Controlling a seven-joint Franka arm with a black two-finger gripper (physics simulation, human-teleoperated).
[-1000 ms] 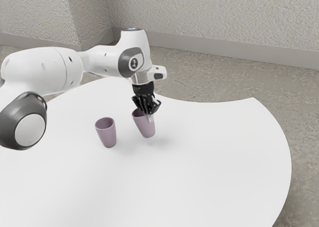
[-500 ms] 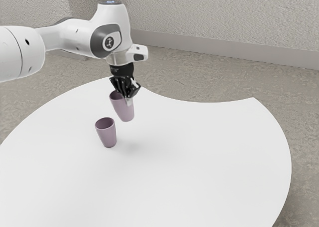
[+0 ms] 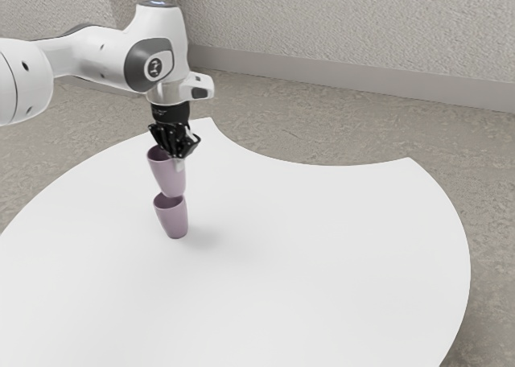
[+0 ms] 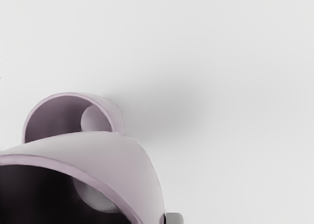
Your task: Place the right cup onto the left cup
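fingers [image 3: 179,165] pinch a smooth, tapered, dusty-purple cup [image 3: 168,175] above its standing match

the black two-finger gripper [image 3: 176,158] is closed on that raised cup near its rim, holding it clear of the tabletop, mouth up. in the wrist view one fingertip shows beside the cup's outer wall; the other is hidden.

the second cup [image 3: 172,220], also smooth, tapered and dusty purple, stands upright with its open mouth up, on the smooth white tabletop [image 3: 322,254]. the top has a long rounded edge and a scooped-in edge that runs between two corners. the standing cup is nearer the corner toward the exterior view's left than the one toward the right, and in from the edges.

the raised cup's base overlaps the standing cup's rim in the exterior view; whether the two touch, i cannot tell. in the wrist view the raised cup covers part of the standing one, though some of the lower cup's mouth and inner bottom shows past it. so the raised cup is at the lower one's mouth level or a little above, not seated down inside it.

the white and grey arm [image 3: 105,59] reaches in from the exterior view's upper left. beyond the table are a mottled grey floor [image 3: 322,129] and a rough pale wall [image 3: 338,25].
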